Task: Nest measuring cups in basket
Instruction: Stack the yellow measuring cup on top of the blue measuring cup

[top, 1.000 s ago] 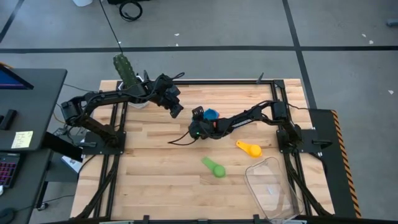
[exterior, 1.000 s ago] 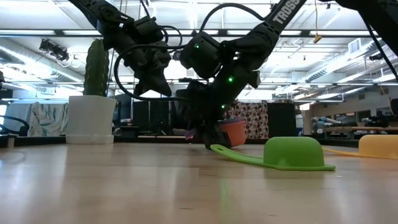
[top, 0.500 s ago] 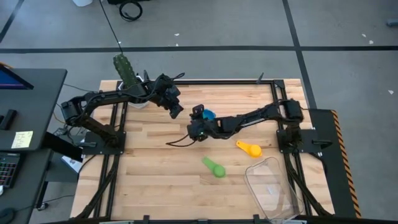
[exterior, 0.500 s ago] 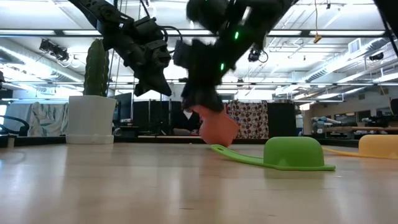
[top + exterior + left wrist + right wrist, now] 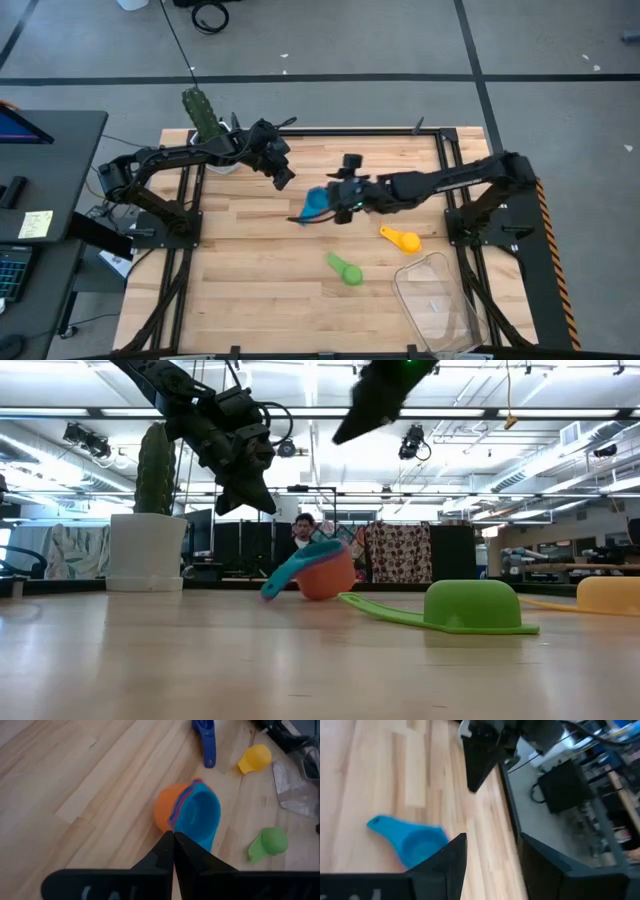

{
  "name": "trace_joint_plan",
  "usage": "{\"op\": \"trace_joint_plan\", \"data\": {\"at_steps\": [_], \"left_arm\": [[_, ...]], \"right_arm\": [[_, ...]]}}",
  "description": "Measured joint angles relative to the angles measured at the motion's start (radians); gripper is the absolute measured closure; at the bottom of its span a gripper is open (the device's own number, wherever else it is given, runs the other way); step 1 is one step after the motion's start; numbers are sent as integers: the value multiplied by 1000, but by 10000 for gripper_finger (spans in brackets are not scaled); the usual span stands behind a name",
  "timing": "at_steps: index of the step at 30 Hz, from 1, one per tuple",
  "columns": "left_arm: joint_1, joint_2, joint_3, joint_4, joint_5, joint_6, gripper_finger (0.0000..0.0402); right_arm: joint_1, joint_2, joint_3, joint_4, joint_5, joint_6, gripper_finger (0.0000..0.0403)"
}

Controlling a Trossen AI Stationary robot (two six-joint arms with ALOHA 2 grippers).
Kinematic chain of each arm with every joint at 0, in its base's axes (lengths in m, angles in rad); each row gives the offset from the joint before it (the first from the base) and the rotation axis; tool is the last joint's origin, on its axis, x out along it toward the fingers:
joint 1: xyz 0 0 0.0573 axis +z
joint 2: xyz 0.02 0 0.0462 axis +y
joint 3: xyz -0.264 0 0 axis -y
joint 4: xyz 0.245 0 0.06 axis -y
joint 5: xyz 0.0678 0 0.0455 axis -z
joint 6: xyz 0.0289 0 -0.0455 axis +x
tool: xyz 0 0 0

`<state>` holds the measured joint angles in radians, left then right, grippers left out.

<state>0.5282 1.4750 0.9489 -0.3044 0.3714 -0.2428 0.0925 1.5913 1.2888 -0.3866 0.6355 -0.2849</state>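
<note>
left gripper [image 5: 285, 180]: mine, fingers pinched together on nothing, hanging over the far-left part of the desk [image 5: 240, 270], not far from the cactus pot [image 5: 215, 152]. In my left wrist view the two fingertips meet right over the cup stack.

right gripper [image 5: 343, 200]: also mine, fingers [image 5: 451, 851] spread apart with nothing between them, up off the desk just beside the cup stack. In the low view it sits high, well above the cups.

cup stack [image 5: 318, 203]: a light blue cup [image 5: 202, 816] sitting inside an orange cup [image 5: 164, 810], a thin red rim showing between them. The stack is tipped on its side on the desk near the middle, blue handle sticking out toward my left arm. It is not in the basket.

dark blue cup [image 5: 205, 734]: lying on the desk past the stack, only clear in the left wrist view.

yellow cup [image 5: 402, 239]: on the desk between the stack and the basket.

green cup [image 5: 345, 270]: upside down on the desk, nearer the front, handle flat on the wood.

basket [image 5: 440, 300]: clear bin at the front-right corner of the desk, apart from all the cups. Can't tell if anything is in it.

background: a person shows far off behind the stack in the low view.
</note>
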Motion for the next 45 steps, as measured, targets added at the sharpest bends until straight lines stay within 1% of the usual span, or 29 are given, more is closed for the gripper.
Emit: {"op": "trace_joint_plan", "data": {"at_steps": [6, 11, 14, 18, 23, 26, 29, 36, 41, 43, 45], "left_arm": [[0, 0, 0, 0, 0, -12, 388], [0, 0, 0, 1, 0, -89, 388], [0, 0, 0, 1, 0, -94, 388], [0, 0, 0, 2, 0, -101, 388], [0, 0, 0, 23, 0, -198, 388], [0, 0, 0, 55, -1, -247, 388], [0, 0, 0, 87, 0, -274, 388], [0, 0, 0, 92, 0, -316, 388], [0, 0, 0, 92, 0, -316, 388], [0, 0, 0, 91, 0, -316, 388], [0, 0, 0, 91, 0, -315, 388]], "right_arm": [[-2, -112, 0, -249, -65, 79, 225], [-16, -167, 0, -444, -111, 149, 225], [-34, -191, 0, -544, -153, 174, 225], [-67, -213, 0, -678, -250, 247, 225], [-122, -231, 0, -802, -442, 339, 225], [-148, -232, 0, -832, -572, 389, 225], [-164, -232, -3, -822, -682, 405, 225], [-195, -209, -42, -801, -876, 475, 224], [-196, -157, -88, -784, -886, 446, 224], [-193, -131, -107, -767, -859, 442, 224], [-188, -98, -127, -745, -807, 443, 224]]}}
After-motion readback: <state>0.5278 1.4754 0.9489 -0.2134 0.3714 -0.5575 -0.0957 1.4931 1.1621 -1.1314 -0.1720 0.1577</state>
